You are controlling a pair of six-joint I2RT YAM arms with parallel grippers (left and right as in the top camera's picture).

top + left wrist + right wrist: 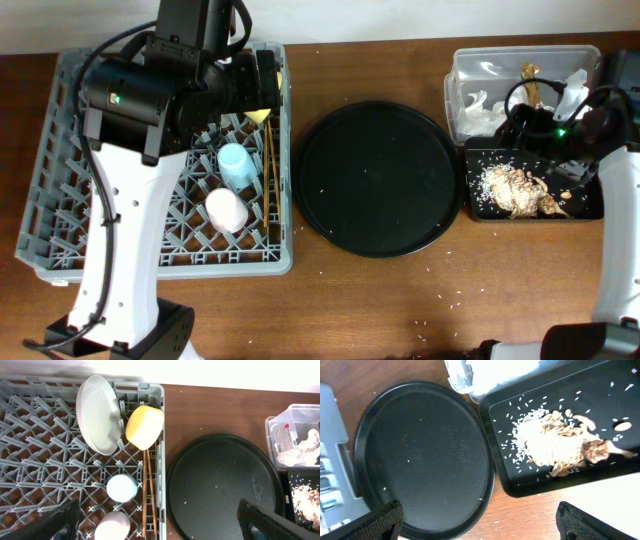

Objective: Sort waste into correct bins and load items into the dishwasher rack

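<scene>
Now, chopsticks [145,495] lie side by side in the rack [161,460] along the wall nearest the round tray [225,490], long way running from the bowl [144,426] past the blue cup [122,487], plate [98,414] stands on edge, left gripper [160,529] and right gripper [480,527] both wide open, empty.

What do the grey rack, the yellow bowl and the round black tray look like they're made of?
The rack looks like moulded plastic: matt grey, thin uniform lattice. The bowl is probably plastic or melamine: smooth, evenly yellow, soft sheen. The tray seems plastic too: black, slightly glossy, faint moulded mark mid-surface.
</scene>
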